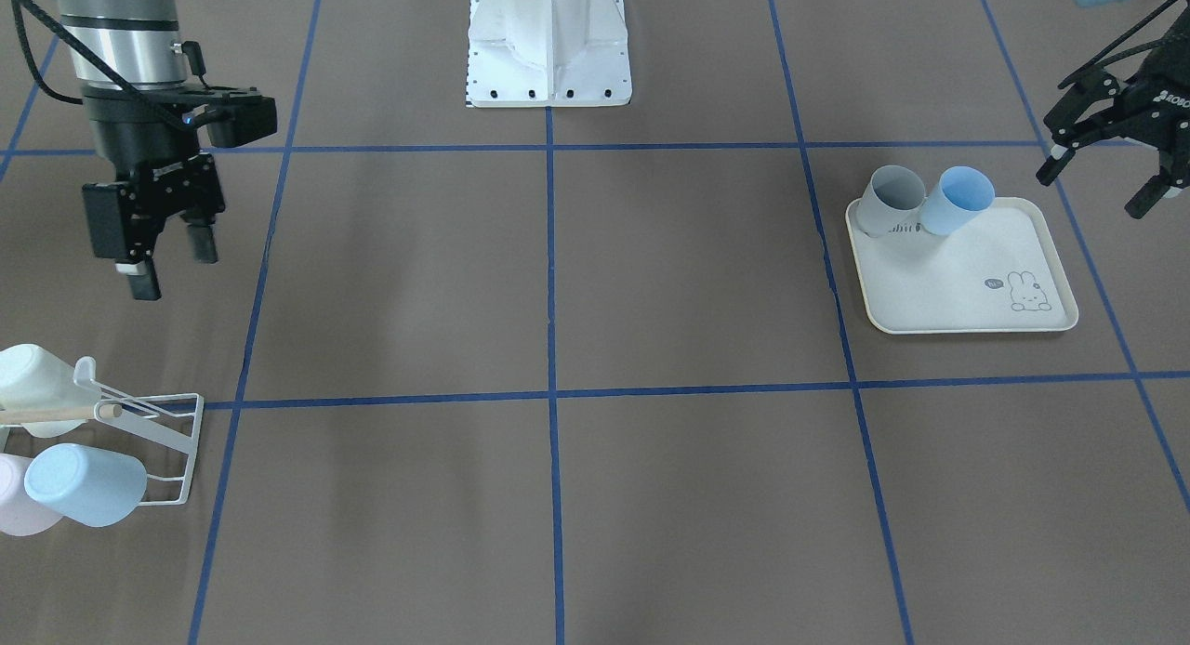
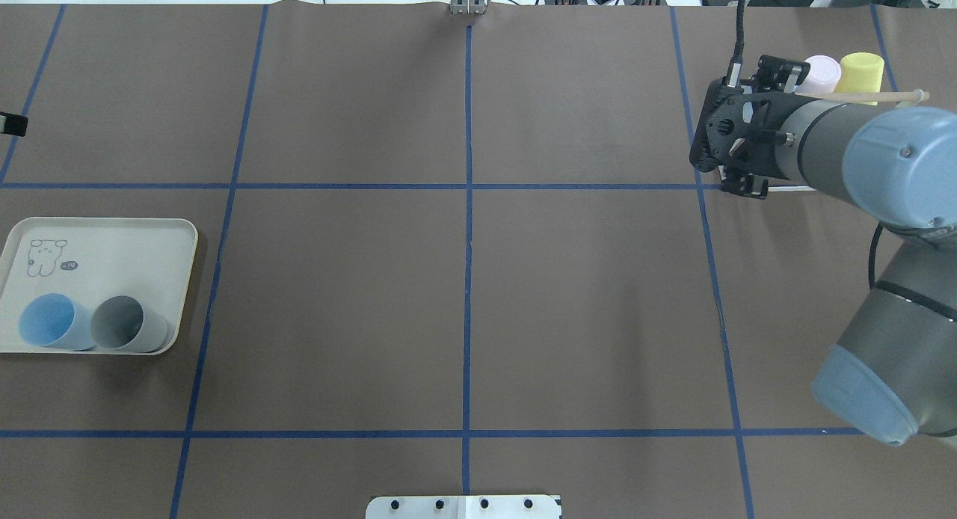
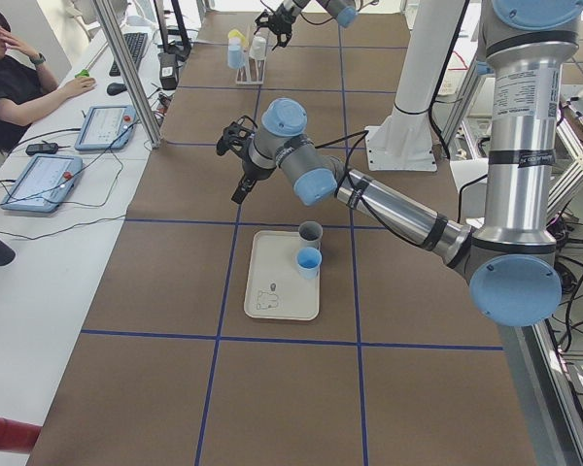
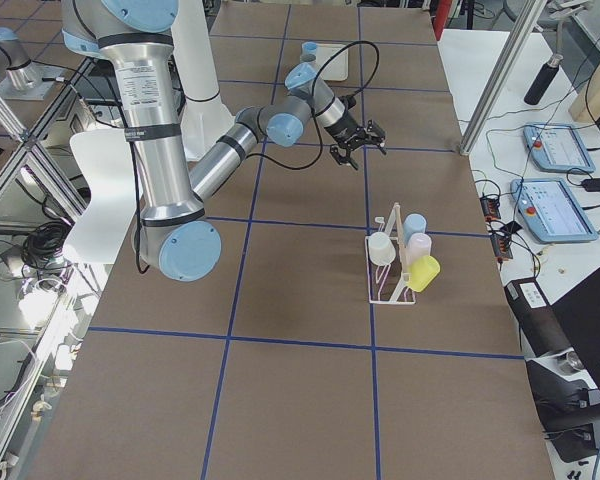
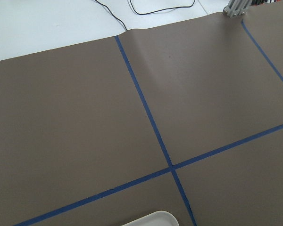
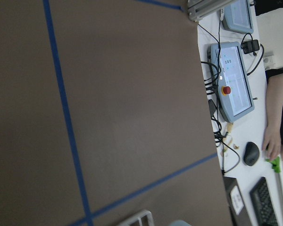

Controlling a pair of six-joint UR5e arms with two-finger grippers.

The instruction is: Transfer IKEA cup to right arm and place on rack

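The right claw [image 1: 172, 259] hangs with its fingers spread and nothing between them. In the front-facing view it is far across the table [image 1: 688, 283] from the tray [image 1: 1055, 255]. The left claw [image 1: 1102, 185] hovers just off the tray's corner, likewise spread and empty. On the tray a grey cup [image 1: 883, 204] and a blue cup [image 1: 953, 204] stand upright and touching, at the end away from its rabbit drawing [image 1: 1025, 292]. The rack [image 1: 181, 440], well apart from the tray, carries a cream cup [image 1: 28, 375], a light-blue cup [image 1: 84, 482] and a pink cup [image 1: 11, 510].

From overhead, the right claw is on the opposite side of the table from the tray. Behind it a yellow cup [image 2: 861, 69] and the rack's wooden dowel [image 2: 890, 96] peek out.

The left side view has the left arm [image 3: 369, 199] reaching past the tray, both cups in the tray's far end.

The right side view shows four cups on the rack.

The left wrist camera catches only the tray's rim and blue tape lines [image 5: 146, 113].

The right wrist camera shows a corner of the rack, a tablet [image 6: 231, 80] and a person's hand [image 6: 273, 146].
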